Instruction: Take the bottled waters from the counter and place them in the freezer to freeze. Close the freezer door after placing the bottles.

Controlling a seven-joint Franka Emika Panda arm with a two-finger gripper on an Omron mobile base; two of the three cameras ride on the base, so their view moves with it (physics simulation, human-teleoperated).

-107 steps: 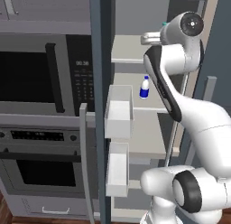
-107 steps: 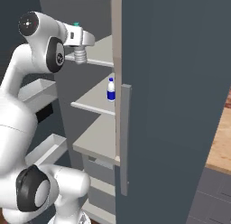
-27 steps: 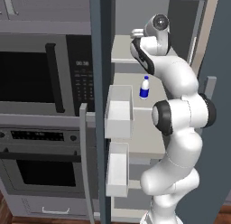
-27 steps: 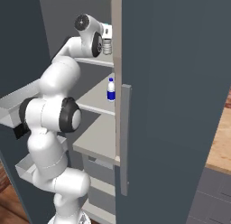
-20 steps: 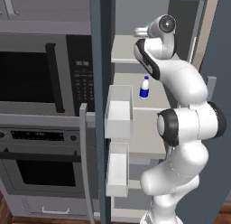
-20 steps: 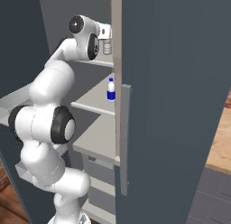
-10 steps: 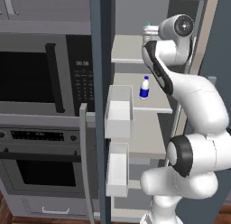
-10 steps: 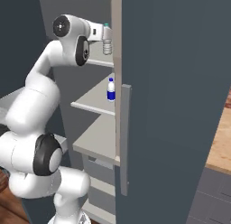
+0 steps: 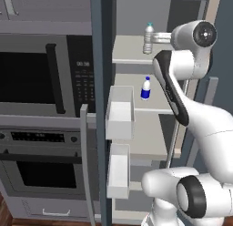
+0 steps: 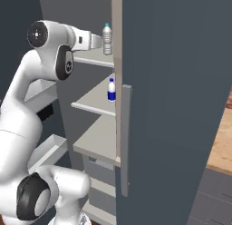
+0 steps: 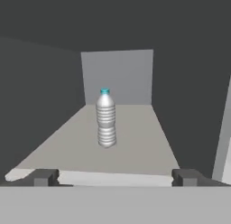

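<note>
Two bottles in the freezer (image 9: pixel 136 143) now, each on its own shelf. Clear bottle (image 11: pixel 106 119) with the teal cap stands straight up on the top shelf (image 11: pixel 135 151), out in the middle and away from the walls — a good spot, safe from tipping off the edge. Blue bottle (image 9: pixel 145 89) stands upright one shelf lower, near the front of its shelf (image 10: pixel 95 101). Pincer (image 11: pixel 113 177) open wide and holding nothing; both tips sit at the front lip of the top shelf, apart from the clear bottle and not touching it. Looks like a let-go and a pull-back, so the bottle stays put and does not get knocked. From the side, arm (image 9: pixel 182 79) bent high and reaching level toward that top shelf, hand close to the clear bottle. Freezer door (image 9: pixel 102 106) wide open, white bins (image 9: pixel 119 113) facing in, long handle (image 9: pixel 84 161) beside the oven (image 9: pixel 41 175). Other door (image 10: pixel 176 97) closed, with its own grey handle. Probably just one job left — close the open door. Needs the arm fully out of the freezer first, or the door would bump it. Bottles far enough in, by the look of it, to clear the bins when the door swings shut.
</note>
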